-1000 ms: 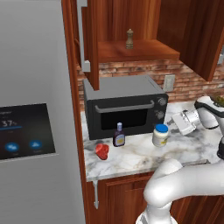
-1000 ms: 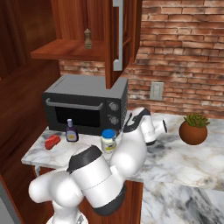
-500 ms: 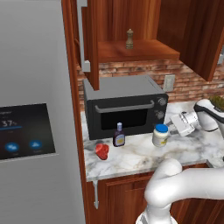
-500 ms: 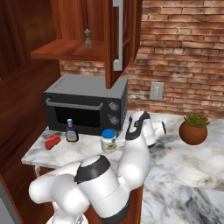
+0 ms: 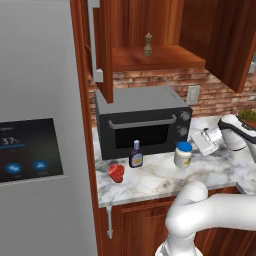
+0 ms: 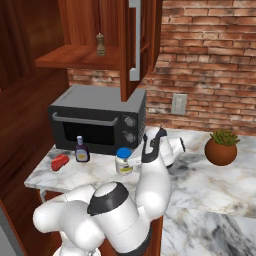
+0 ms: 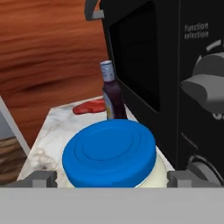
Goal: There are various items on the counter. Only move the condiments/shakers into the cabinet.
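The white jar with the blue lid [image 7: 109, 153] stands on the marbled counter [image 5: 160, 177] in front of the microwave; my gripper [image 7: 111, 178] is open just short of it, a fingertip [image 7: 41, 178] showing low on each side. From the left base the gripper [image 5: 198, 143] hangs just right of the jar [image 5: 183, 155]. The dark sauce bottle [image 5: 135, 154] and the red lumpy object [image 5: 117, 172] sit farther left. The brown pepper mill [image 5: 148, 44] stands on the shelf of the open wall cabinet [image 5: 160, 57]. The right base view shows the jar [image 6: 123, 161], bottle [image 6: 81, 150] and mill [image 6: 100, 44].
A black microwave [image 5: 142, 125] backs the items, close to the gripper's side [image 7: 183, 65]. The grey fridge [image 5: 40, 135] bounds the counter's left end. A potted plant [image 6: 222, 147] stands to the right, and a cabinet door [image 6: 134, 45] hangs open above the microwave.
The hand has crept a little left and down toward the blue-lidded jar. The jar, bottle, red object and mill have not moved.
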